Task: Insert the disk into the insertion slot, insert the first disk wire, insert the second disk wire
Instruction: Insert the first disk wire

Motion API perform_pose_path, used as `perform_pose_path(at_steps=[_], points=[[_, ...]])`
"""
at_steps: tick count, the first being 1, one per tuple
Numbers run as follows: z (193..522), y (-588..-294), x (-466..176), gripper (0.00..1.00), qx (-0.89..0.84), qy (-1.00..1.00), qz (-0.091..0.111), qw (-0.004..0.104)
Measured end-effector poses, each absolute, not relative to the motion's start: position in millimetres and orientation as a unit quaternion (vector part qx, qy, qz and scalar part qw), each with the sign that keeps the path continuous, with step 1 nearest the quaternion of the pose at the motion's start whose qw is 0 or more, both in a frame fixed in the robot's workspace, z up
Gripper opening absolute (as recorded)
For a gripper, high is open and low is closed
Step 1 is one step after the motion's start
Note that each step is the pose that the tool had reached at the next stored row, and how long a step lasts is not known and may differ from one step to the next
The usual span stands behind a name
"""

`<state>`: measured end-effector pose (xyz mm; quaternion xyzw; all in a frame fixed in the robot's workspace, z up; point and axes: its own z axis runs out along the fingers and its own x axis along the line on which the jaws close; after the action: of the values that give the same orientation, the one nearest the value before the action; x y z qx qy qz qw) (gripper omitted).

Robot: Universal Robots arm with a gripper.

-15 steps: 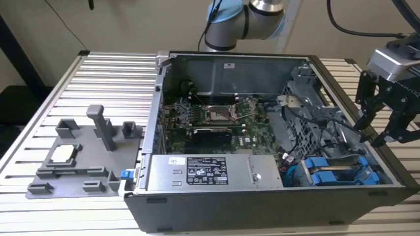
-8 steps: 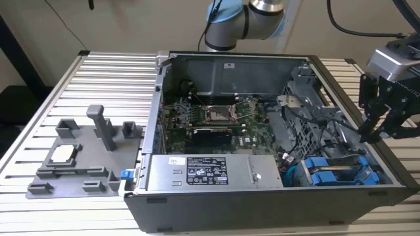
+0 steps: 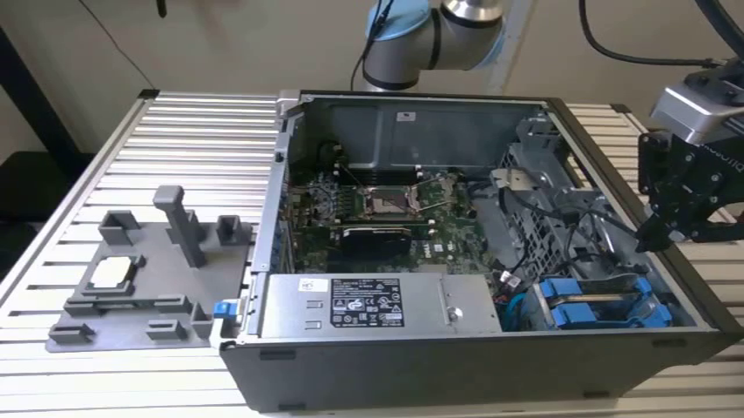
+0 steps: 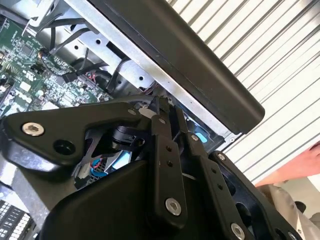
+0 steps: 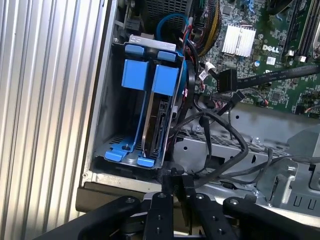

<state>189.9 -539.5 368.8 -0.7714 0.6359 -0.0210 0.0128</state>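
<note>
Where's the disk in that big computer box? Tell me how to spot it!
Find the open computer case, then look in its corner at the exterior view's lower right, where a grey metal cage holds two bright blue frames side by side. The disk is the flat silver-grey slab clipped in one frame; the neighbouring blue carrier looks empty.
</note>
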Motion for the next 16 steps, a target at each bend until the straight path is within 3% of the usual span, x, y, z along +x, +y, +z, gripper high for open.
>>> perform_pose_path(at_steps=[16], points=[[368.6,-542.9,180.3,0.19,-0.77,0.638,-0.021,0.015]])
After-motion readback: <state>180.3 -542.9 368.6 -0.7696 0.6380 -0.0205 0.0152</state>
